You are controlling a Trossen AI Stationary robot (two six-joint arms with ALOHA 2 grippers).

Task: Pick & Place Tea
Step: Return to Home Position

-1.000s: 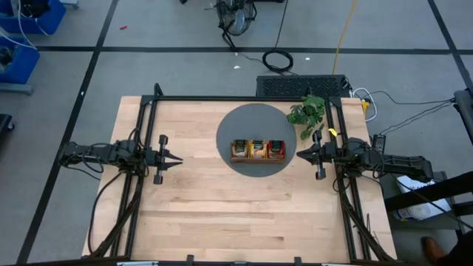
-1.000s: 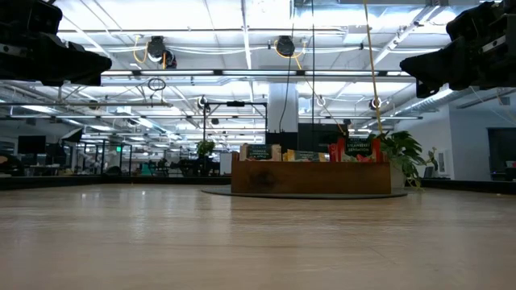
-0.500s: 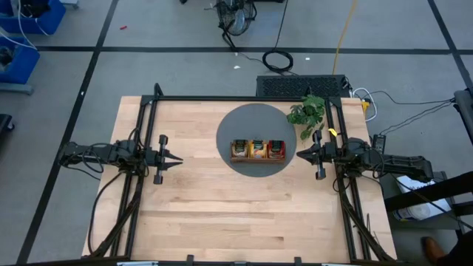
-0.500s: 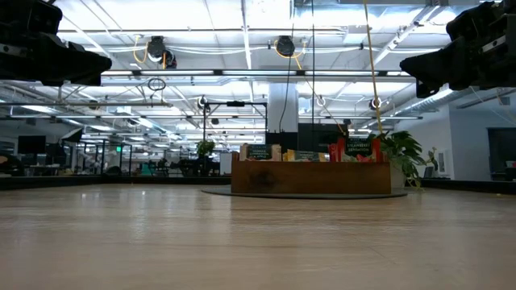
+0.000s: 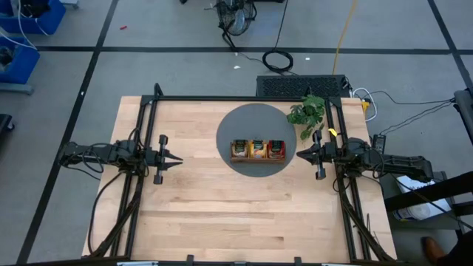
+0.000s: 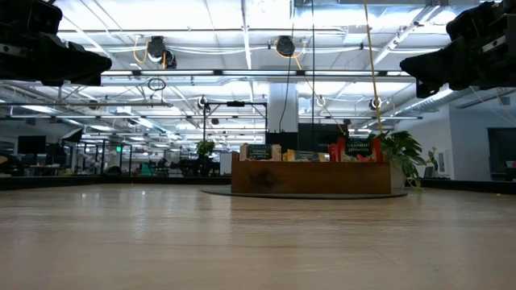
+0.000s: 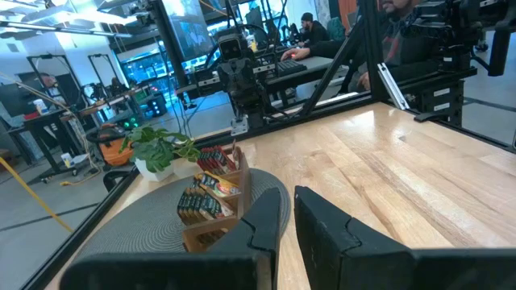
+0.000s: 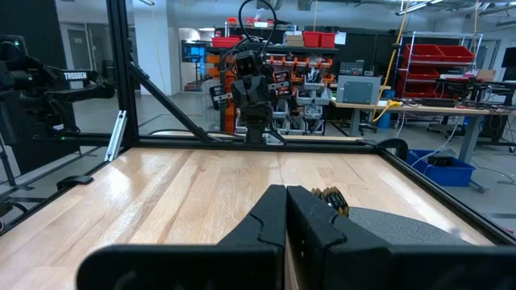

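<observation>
Left gripper [image 5: 177, 157] and right gripper [image 5: 300, 154]: parked, empty

Left gripper: hovers over the pale wooden table [image 5: 222, 214], well left of the round grey mat [image 5: 236, 122]; fingers narrowed to a thin slit, holding nothing.
Right gripper: hovers just off the mat's right edge, near the green leafy plant [image 5: 307, 112]; fingers pressed together, empty.
Small flat square tea sachets [image 5: 258, 149]: stand on edge in the brown wooden three-compartment tray [image 5: 257, 159] at the mat's centre; beige-dark on the left, orange-yellow in the middle, red on the right.
Handling, as judged: very light, thin, bendable, probably slick. Pinch across the flat faces at the top edge showing above the tray wall; neighbours packed alongside may lift with it.
</observation>
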